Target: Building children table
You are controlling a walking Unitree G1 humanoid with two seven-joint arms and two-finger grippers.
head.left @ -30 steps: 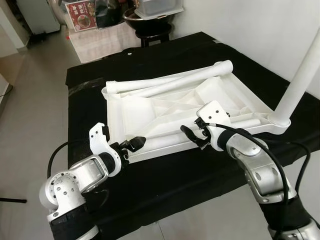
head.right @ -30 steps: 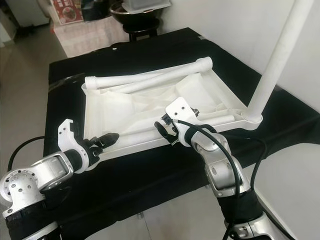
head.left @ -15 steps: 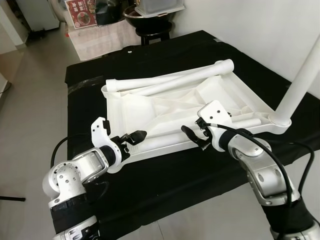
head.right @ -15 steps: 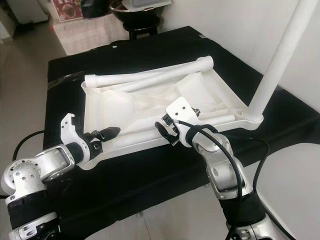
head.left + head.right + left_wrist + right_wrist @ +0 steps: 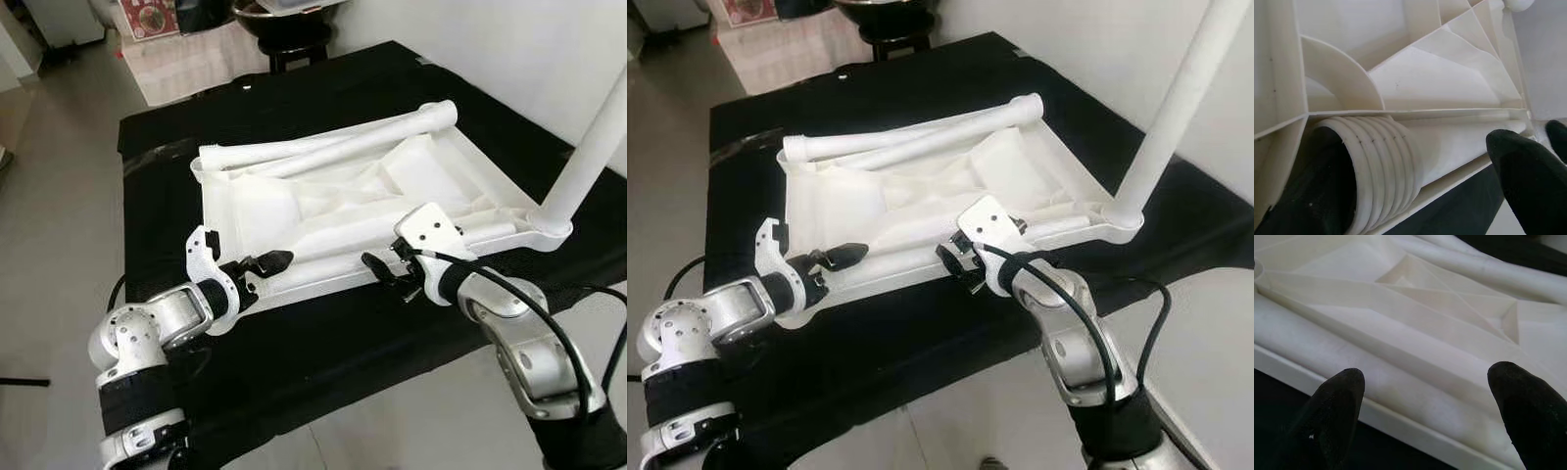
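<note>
From the head views, a black cloth (image 5: 323, 108) covers the low surface in front of the robot, with pale floor (image 5: 59, 196) to the left and a dark stool (image 5: 284, 24) beyond the far edge. A poster (image 5: 149, 18) leans at the back, cut off by the frame.

The white tabletop (image 5: 333, 201) lies upside down in the middle of the cloth, its ribbed underside facing up. One leg (image 5: 588, 147) stands upright in the near right corner socket and runs out of the top of the picture. Two loose legs (image 5: 338, 147) lie along the far edge, and another leg (image 5: 333, 264) lies inside along the near rim.

The left gripper (image 5: 266, 262) sits at the near left corner of the tabletop, fingers spread wide apart, one at the lying leg's open end. The right gripper (image 5: 387, 274) hangs at the near rim toward the middle, and its cable (image 5: 549, 323) loops over the silver forearm.

In the left wrist view, a ribbed socket (image 5: 1376, 166) gapes dark, with the lying leg leading away from it. One black finger (image 5: 1528, 176) fills the corner, blurred; the other shows large at the lower left.

In the right wrist view, the fingers (image 5: 1334, 406) are spread wide apart above the lying leg and rim, touching neither.
</note>
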